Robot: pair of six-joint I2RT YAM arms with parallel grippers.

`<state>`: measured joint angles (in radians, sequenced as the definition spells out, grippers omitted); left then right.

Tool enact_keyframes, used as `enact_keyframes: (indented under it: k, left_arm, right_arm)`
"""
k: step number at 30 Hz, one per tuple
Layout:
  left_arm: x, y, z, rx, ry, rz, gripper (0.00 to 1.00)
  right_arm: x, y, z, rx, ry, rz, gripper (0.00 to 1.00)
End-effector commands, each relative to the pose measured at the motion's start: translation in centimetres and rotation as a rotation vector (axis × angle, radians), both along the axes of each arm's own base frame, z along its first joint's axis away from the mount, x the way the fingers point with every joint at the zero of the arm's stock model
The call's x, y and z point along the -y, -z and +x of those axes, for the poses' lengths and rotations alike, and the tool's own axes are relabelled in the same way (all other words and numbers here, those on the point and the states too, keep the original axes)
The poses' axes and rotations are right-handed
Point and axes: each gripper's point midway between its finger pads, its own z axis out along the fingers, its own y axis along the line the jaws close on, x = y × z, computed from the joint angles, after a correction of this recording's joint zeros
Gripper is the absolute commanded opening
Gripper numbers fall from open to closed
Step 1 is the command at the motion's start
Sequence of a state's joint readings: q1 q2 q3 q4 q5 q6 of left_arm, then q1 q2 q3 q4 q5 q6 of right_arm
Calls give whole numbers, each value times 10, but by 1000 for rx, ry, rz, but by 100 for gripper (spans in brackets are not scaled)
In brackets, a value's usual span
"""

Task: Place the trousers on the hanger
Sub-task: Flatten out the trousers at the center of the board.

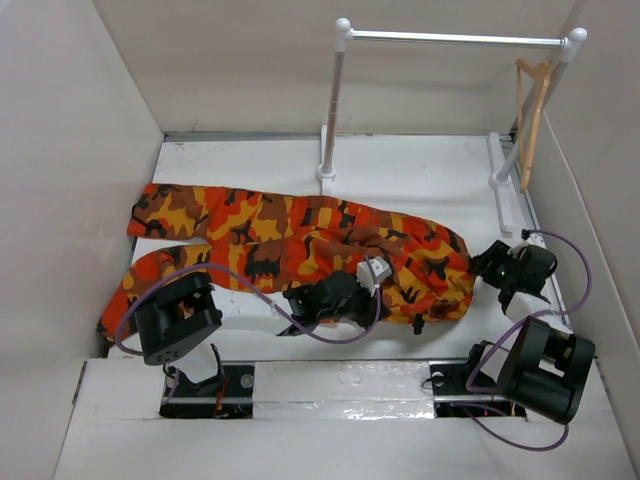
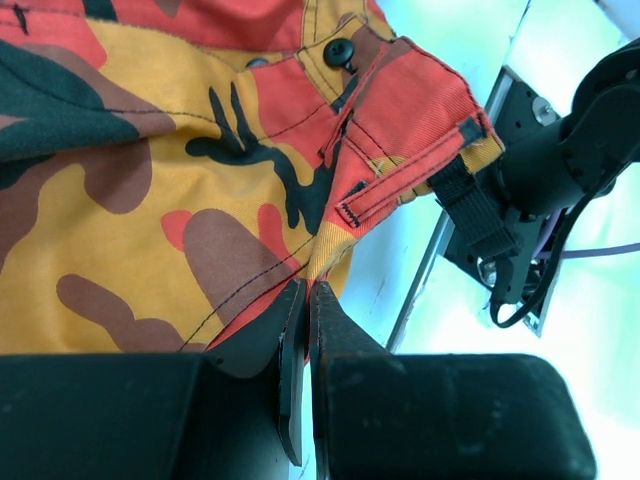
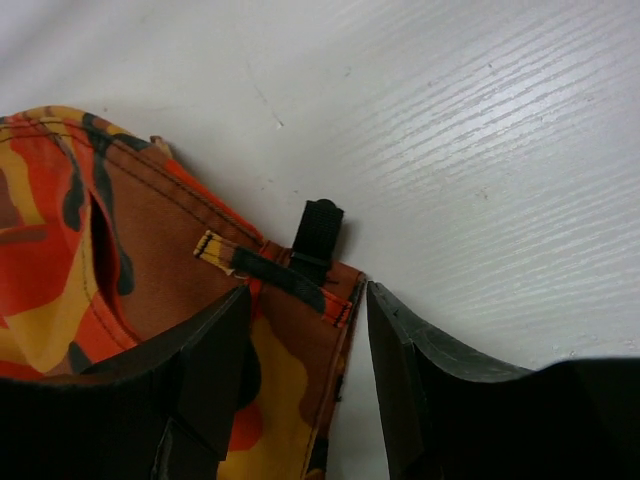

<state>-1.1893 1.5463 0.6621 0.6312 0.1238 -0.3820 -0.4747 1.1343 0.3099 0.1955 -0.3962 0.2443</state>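
1. Two grippers are working at the waist end of the camouflage trousers, which are lying spread across the white table — waist to the right, legs to the left.
2. The left gripper is pinching a fold of fabric below the black button, its fingers pressed together on the cloth.
3. The right gripper is holding its fingers apart, straddling the waistband edge by a black belt loop.
4. The hanger is hanging at the right end of the white rail — well apart from the trousers.
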Motion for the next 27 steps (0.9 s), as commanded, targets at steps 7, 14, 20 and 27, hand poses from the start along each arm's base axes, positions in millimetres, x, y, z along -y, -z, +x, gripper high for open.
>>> enact_keyframes:
  k: [7,14,20,27]
  left_arm:
    - [2,4,10,10,-40,27,0]
    - [4,3,9,9,-33,22,0]
    - [4,-1,9,14,-31,12,0]
    - [7,2,8,9,-19,10,0]
  right_arm:
    - [-1,-22,3,109,-50,-24,48]
    - [5,-20,-14,41,-25,-124,52]
    - [17,-10,-13,-32,33,-114,54]
    - [-2,12,-4,-93,-84,-13,50]
